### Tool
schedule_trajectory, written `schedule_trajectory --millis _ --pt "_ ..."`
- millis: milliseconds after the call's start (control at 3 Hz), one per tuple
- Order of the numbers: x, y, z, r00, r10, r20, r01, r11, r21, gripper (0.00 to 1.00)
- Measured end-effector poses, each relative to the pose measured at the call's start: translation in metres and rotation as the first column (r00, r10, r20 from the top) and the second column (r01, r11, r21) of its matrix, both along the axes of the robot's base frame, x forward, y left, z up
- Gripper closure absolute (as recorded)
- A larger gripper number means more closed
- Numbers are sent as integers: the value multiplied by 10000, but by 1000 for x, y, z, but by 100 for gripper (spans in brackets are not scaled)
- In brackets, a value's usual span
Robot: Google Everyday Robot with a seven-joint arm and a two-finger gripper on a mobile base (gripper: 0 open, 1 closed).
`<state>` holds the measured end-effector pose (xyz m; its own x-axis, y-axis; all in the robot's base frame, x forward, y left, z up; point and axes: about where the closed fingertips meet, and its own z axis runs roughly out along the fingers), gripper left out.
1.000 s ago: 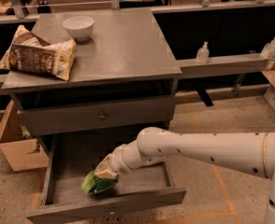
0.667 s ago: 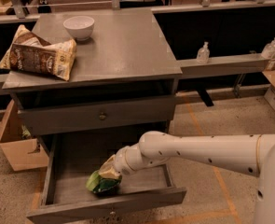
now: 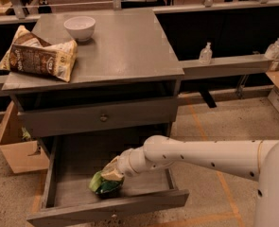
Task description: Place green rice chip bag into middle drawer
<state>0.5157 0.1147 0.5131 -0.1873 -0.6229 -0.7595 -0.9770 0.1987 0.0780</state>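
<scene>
One green rice chip bag (image 3: 105, 184) sits in the middle drawer (image 3: 73, 164), near its front wall, touching the pincer (image 3: 111, 173); whether that clamps it, I cannot tell. Likely light, crinkly, crushable: best pinched at its top seam.

Gripper (image 3: 110, 176) on green rice chip bag (image 3: 103, 186), inside open middle drawer (image 3: 143, 203) (white bowl (image 3: 79, 27) above)

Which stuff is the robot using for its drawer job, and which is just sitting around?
For the job: small crinkly light-green snack bag; open grey wooden drawer; robot's gripper, down in that drawer at the bag.
Just lying about: tan-and-brown chip bag; white bowl; clear pump bottles; cardboard box.
</scene>
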Motion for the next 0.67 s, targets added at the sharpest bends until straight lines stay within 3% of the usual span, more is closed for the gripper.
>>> schedule_trajectory --millis 333,667 --pt "2 -7 2 9997 -259 26 259 9995 165 13" --pt "0 -23 10 9957 -930 -13 930 9946 455 0"
